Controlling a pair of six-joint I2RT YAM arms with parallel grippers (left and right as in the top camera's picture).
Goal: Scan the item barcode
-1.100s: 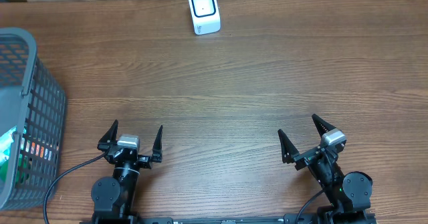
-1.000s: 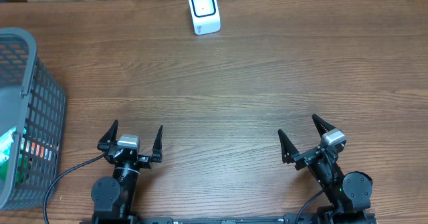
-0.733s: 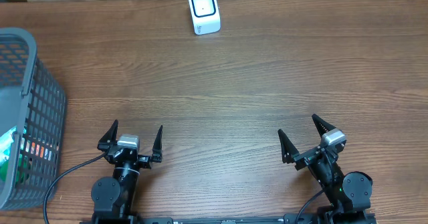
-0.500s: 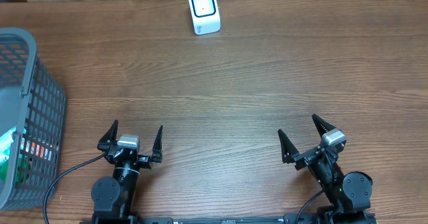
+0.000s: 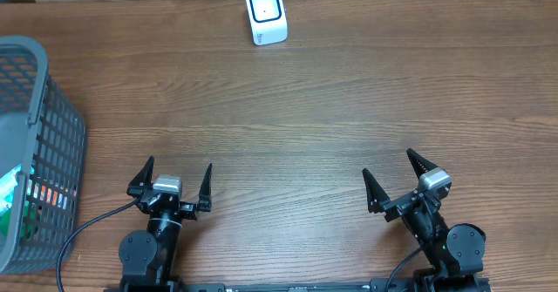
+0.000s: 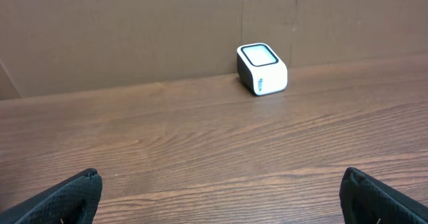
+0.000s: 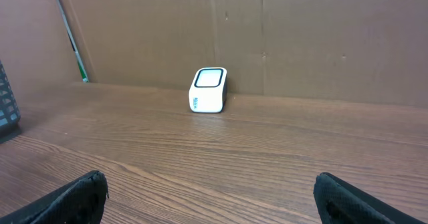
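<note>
While both arms sit folded low at the near edge of the table, the left gripper point(image 5: 178, 172) at about 7 o'clock in the overhead view and the right gripper point(image 5: 388, 163) at about 5 o'clock hold nothing, each with its jaws spread wide. The left one points straight toward 12 o'clock; the right one is turned slightly, toward about 11 o'clock. In each wrist view the dark fingertips point(image 6: 79, 187) show only at the bottom corners, with bare wood between them. A black cable point(image 5: 87, 227) trails from the left gripper toward 8 o'clock. The brown wood-grain table point(image 5: 305, 109) stretches away from both grippers. The white box-shaped barcode scanner point(image 5: 265, 13), with its dark-rimmed window on top, stands well apart from them at 12 o'clock, near the far edge and just in front of the brown cardboard backdrop point(image 6: 134, 30). At 9 o'clock stands the grey plastic mesh basket point(image 5: 61, 152), partly cut off by the frame. The teal and orange items point(image 5: 48, 194) show through its mesh wall, too hidden to identify, and well apart from the scanner. Compared with the frame a second ago nothing differs: arms, scanner and basket are all where they were, and both grippers are as wide apart as before.
</note>
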